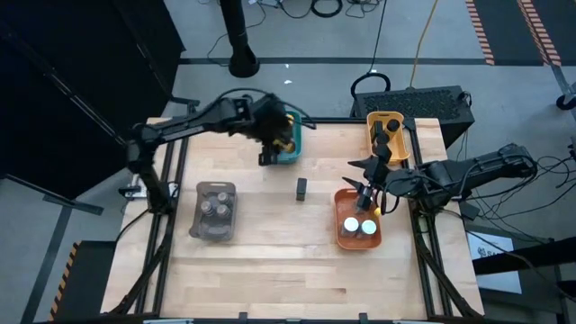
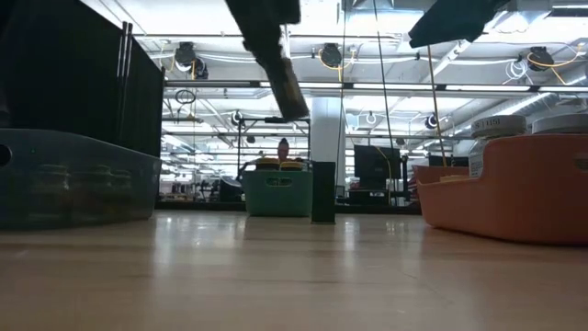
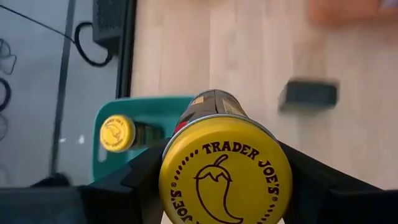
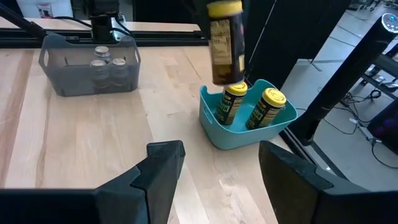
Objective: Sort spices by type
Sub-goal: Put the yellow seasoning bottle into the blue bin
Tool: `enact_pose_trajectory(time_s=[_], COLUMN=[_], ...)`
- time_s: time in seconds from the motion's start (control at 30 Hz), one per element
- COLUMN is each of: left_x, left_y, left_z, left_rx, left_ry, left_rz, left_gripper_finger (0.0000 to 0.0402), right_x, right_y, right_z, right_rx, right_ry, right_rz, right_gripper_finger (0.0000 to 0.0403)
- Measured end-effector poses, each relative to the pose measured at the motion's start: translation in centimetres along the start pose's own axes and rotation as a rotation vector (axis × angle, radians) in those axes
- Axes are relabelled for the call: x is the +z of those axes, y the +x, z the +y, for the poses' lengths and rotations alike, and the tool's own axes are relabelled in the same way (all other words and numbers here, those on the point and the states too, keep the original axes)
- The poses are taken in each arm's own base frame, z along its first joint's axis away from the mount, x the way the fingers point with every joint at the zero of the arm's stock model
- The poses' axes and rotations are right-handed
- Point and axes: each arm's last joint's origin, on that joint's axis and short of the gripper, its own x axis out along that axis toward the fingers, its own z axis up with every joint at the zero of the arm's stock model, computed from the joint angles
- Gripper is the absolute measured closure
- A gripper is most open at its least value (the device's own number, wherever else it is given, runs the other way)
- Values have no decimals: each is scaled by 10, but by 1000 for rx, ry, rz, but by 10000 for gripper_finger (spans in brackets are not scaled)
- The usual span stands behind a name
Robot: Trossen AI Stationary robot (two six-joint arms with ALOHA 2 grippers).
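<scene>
While the left gripper (image 3: 224, 186) grasps a yellow-topped jar (image 3: 225, 177) above the teal tray (image 1: 290, 148) at the tabletop's far edge, one black box (image 1: 301, 188) remains unsorted mid-table, the right gripper (image 4: 221, 165) empty and spread.

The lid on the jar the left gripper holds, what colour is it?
Yellow, with a dark chili pepper drawing on the lid; clearest in the left wrist view.

Spice jars, sorted by lid colour.
My left gripper (image 3: 224, 186) clasps a yellow-lidded jar (image 4: 225, 42) upright above the teal tray (image 4: 249, 134) at the far edge, where two more yellow-lidded jars (image 4: 249, 107) lean. Three grey-topped jars (image 1: 216, 208) stand in the grey tray (image 1: 200, 219) at left; two white-topped jars (image 1: 359, 226) in the orange tray (image 1: 346, 239) at right. One slim black box (image 1: 301, 188) stands alone mid-table, and black jars (image 1: 388, 133) sit in the yellow tray (image 1: 373, 119).
</scene>
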Motion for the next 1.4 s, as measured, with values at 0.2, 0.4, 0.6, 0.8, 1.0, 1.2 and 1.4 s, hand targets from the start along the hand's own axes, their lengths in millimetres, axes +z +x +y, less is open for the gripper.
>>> enact_pose_trajectory(time_s=[0.2, 0.4, 0.6, 0.8, 1.0, 1.2, 1.4], left_x=[8, 11, 6, 5, 3, 0, -5], left_y=[18, 36, 55, 73, 88, 107, 127], left_z=[22, 35, 40, 47, 46, 49, 50], left_rx=[-1, -41, -73, -70, -85, -84, -96], left_ry=[79, 99, 124, 120, 142, 141, 141], left_rz=[151, 189, 224, 234, 254, 280, 327], left_gripper_finger=[168, 168, 168, 168, 168, 168, 168], right_x=[0, 0, -1, -1, -1, -1, -1], right_y=[0, 0, 2, 2, 2, 2, 2], right_z=[0, 0, 1, 2, 2, 2, 2], right_rx=[0, -1, -2, -3, -3, -3, -3], right_ry=[7, 15, 11, 4, 2, -2, -5], right_rz=[1, 3, 10, 11, 12, 12, 12], right_gripper_finger=[200, 200, 200, 200, 200, 200, 200])
